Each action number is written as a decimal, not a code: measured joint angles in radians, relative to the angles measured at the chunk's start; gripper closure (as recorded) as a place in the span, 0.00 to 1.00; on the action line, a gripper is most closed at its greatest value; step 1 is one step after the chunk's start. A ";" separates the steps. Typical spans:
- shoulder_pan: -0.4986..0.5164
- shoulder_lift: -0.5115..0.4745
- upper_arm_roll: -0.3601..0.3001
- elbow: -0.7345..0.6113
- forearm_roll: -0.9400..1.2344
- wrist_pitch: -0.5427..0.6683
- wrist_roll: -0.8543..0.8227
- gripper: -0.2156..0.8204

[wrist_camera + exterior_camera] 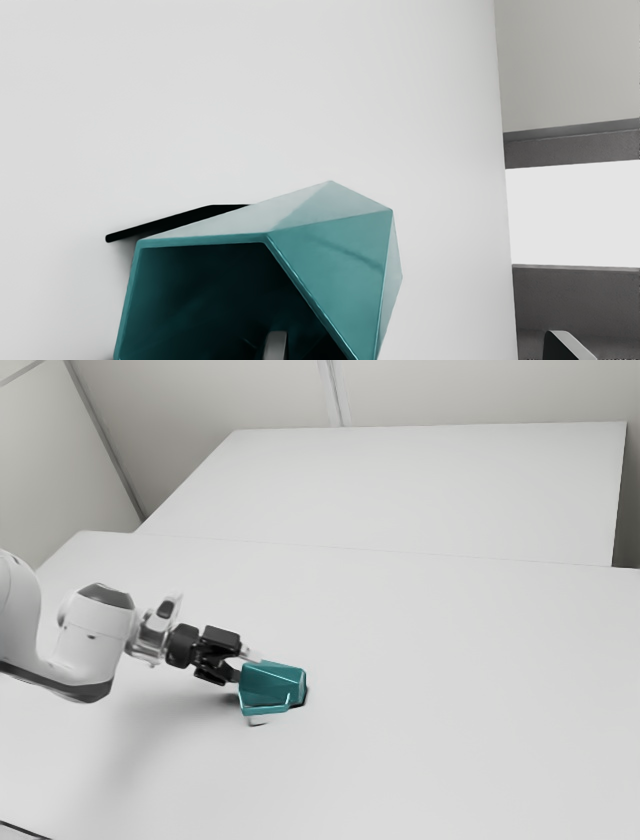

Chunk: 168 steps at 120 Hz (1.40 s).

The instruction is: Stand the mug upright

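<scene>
White table (450,700) carries a teal mug (272,684)

We see a plain, smooth white tabletop with a straight edge. On it, the faceted, glossy teal mug is lying on its side, and its open mouth is facing toward the exterior view's left.

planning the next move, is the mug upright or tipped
Tipped: the mug lies on its side, its open mouth facing the gripper.

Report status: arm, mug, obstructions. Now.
Gripper open. Mug on its side, mouth toward the gripper. In the way: mug's wall between the fingers, not clamped.
</scene>
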 joint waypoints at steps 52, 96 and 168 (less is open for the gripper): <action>0.001 0.022 -0.017 0.002 -0.050 -0.006 0.078 0.58; -0.006 0.022 -0.017 0.007 -0.056 -0.001 0.131 0.83; -0.044 -0.036 -0.019 0.112 -0.049 0.004 0.185 0.92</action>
